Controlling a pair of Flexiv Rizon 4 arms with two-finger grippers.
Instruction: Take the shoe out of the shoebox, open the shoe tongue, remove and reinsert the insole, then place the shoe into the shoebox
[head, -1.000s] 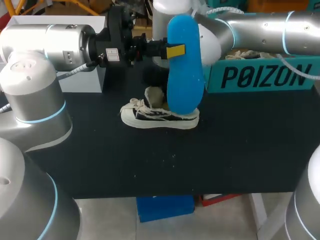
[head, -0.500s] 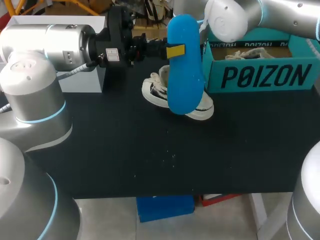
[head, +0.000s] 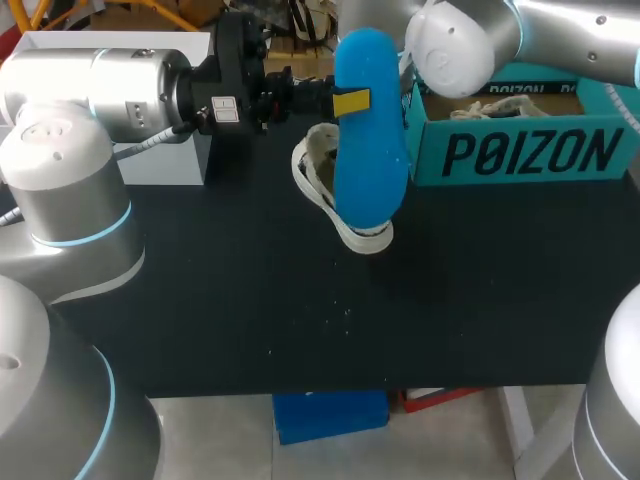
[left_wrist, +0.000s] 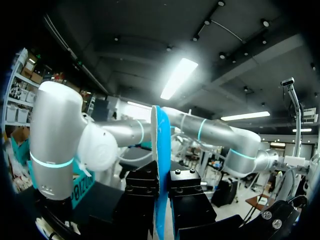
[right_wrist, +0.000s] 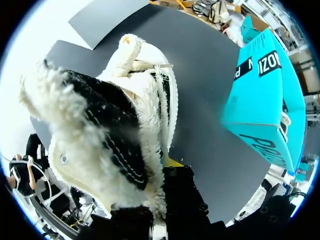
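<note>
My left gripper (head: 347, 102) is shut on a blue insole (head: 370, 140) and holds it upright, high over the table's back middle. In the left wrist view the insole (left_wrist: 161, 145) stands edge-on between the black fingers (left_wrist: 142, 195). The black and white fleecy shoe (head: 322, 178) hangs tilted just behind the insole, its sole facing down. My right gripper (right_wrist: 162, 200) is shut on the shoe's (right_wrist: 107, 125) edge; in the head view the insole hides that gripper. The teal shoebox (head: 520, 150) stands open at the back right.
A white box (head: 60, 42) stands at the back left behind my left arm. The black table top (head: 300, 320) stretches out in front of the shoe. In the right wrist view the shoebox (right_wrist: 260, 100) lies beyond the shoe.
My right arm has lifted the shoe off the table and swung it back and to the right, then turned it behind the insole. The left arm and insole stayed put.
</note>
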